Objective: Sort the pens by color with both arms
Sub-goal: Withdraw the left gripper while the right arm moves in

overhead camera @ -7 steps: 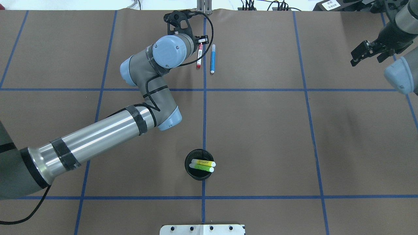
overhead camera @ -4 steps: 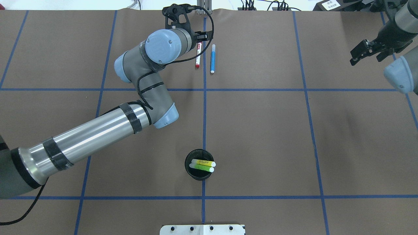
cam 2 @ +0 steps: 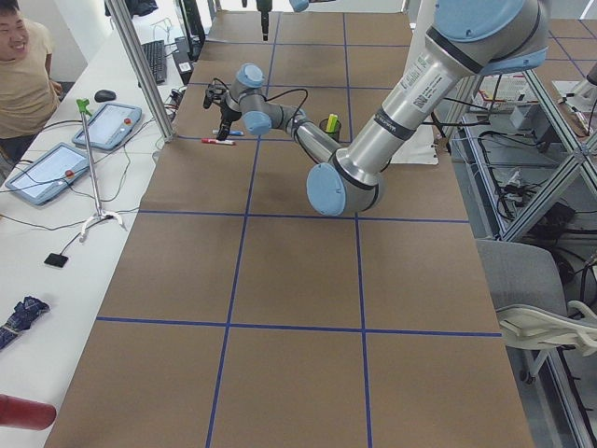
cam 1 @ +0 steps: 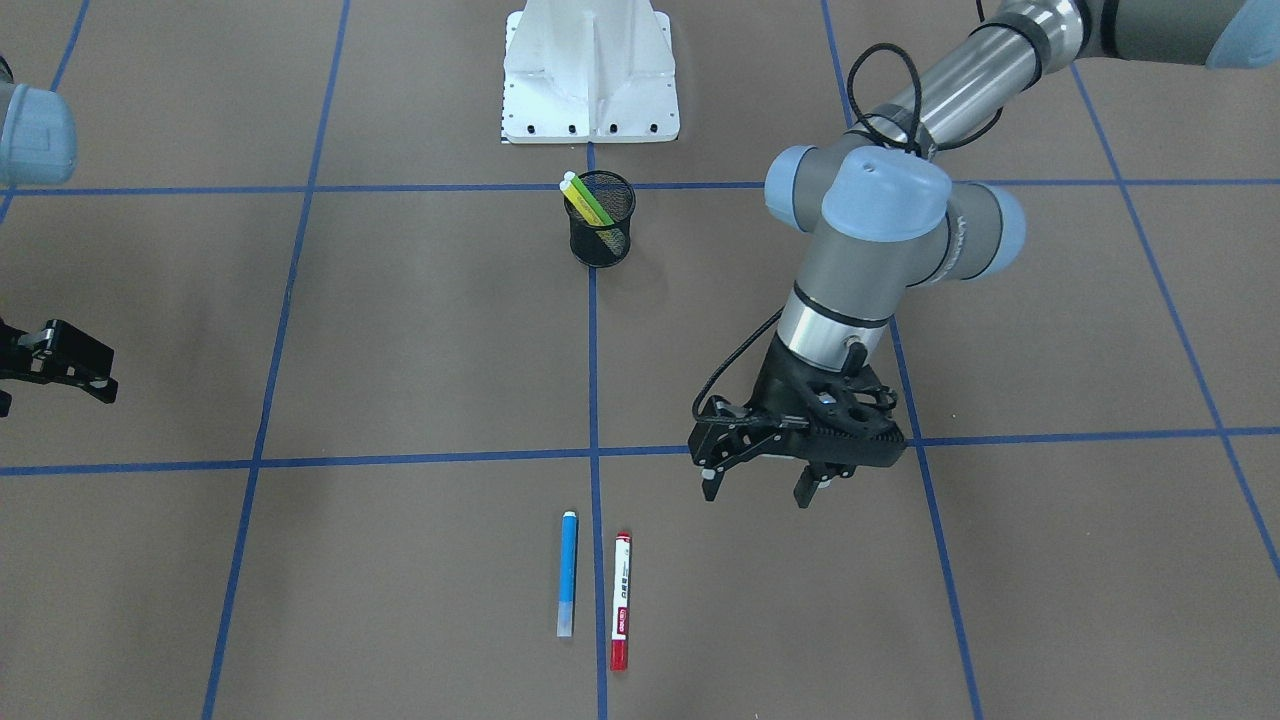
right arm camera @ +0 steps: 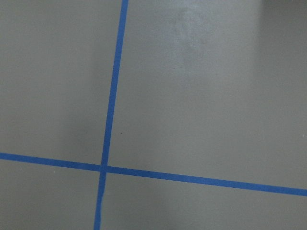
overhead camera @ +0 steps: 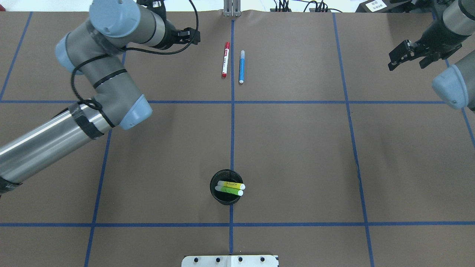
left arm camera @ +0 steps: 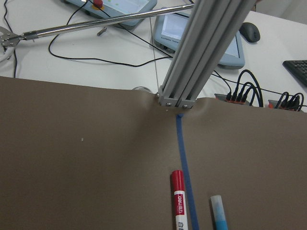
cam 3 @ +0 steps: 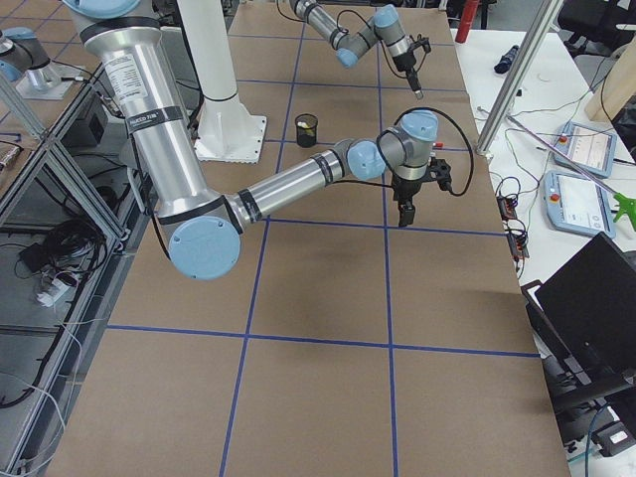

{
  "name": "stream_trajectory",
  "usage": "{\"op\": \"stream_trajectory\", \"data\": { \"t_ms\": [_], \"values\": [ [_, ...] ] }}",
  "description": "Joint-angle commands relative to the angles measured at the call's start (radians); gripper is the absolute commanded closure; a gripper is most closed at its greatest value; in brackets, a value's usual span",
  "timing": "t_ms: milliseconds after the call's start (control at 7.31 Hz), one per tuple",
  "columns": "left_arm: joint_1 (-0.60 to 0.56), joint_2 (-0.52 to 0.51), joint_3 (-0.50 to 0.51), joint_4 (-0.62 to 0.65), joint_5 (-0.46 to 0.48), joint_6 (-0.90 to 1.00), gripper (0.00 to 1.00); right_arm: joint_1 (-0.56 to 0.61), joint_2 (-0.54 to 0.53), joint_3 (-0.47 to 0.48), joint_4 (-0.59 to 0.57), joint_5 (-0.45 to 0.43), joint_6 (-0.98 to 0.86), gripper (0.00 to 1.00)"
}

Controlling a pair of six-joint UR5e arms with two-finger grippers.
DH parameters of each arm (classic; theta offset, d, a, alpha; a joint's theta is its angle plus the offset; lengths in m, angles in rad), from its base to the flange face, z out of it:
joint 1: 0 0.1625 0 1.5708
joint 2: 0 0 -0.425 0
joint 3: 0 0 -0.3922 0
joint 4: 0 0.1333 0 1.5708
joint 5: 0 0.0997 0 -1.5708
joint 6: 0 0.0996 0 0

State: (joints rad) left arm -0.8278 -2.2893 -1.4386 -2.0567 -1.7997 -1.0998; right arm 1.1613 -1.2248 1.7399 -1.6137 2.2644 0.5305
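Observation:
The blue pen (overhead camera: 241,66) and the white-barrelled pen with red ends (overhead camera: 225,59) lie side by side near the far table edge. They also show in the front view, the blue pen (cam 1: 567,575) and the red-ended pen (cam 1: 621,600). The green highlighter (overhead camera: 229,191) and yellow highlighter (overhead camera: 231,184) stand in the black mesh cup (overhead camera: 212,185). My left gripper (cam 1: 757,490) is open and empty, hovering to the left of the red-ended pen in the overhead view (overhead camera: 187,36). My right gripper (overhead camera: 406,65) is open and empty at the far right.
The white pedestal base (cam 1: 590,70) stands at the robot's side. An aluminium post (left arm camera: 192,62) rises at the far table edge behind the pens. Blue tape lines (right arm camera: 112,96) grid the brown table. An operator (cam 2: 23,75) sits by tablets beyond the far edge.
My left arm has swung left and away from the red-ended pen, which stays lying beside the blue one. My right gripper has shifted slightly left.

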Motion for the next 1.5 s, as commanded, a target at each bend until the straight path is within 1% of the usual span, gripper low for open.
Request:
{"op": "stream_trajectory", "data": {
  "t_ms": [0,137,274,410,547,684,821,958,1094,1231,1368],
  "values": [
    [-0.011,0.114,-0.263,0.354,-0.096,0.119,0.01,-0.051,0.017,0.061,0.0,-0.003,0.127,0.0],
    [-0.014,0.143,-0.366,0.527,-0.096,0.22,0.01,-0.055,0.042,0.076,0.0,0.0,0.164,0.0],
    [-0.022,0.164,-0.449,0.653,-0.101,0.309,0.01,-0.081,0.05,0.11,0.0,-0.003,0.237,0.0],
    [-0.03,0.241,-0.521,0.693,-0.125,0.371,0.01,-0.109,0.062,0.148,0.0,-0.003,0.314,0.0],
    [-0.054,0.34,-0.557,0.693,-0.18,0.464,0.01,-0.138,0.077,0.182,0.0,-0.005,0.412,0.0],
    [-0.115,0.417,-0.581,0.693,-0.243,0.574,0.01,-0.172,0.093,0.21,0.0,-0.009,0.527,0.0],
    [-0.195,0.488,-0.592,0.69,-0.313,0.7,0.01,-0.211,0.097,0.246,0.0,-0.028,0.619,0.0],
    [-0.279,0.569,-0.594,0.681,-0.379,0.824,0.01,-0.265,0.097,0.289,0.0,-0.067,0.725,0.0],
    [-0.351,0.646,-0.599,0.678,-0.409,0.897,0.01,-0.329,0.099,0.338,0.0,-0.128,0.84,0.0],
    [-0.39,0.719,-0.606,0.659,-0.409,0.902,0.01,-0.403,0.099,0.38,-0.002,-0.2,0.944,0.01],
    [-0.407,0.785,-0.603,0.594,-0.409,0.902,0.0,-0.483,0.1,0.415,-0.003,-0.282,1.064,0.02]
  ]
}}
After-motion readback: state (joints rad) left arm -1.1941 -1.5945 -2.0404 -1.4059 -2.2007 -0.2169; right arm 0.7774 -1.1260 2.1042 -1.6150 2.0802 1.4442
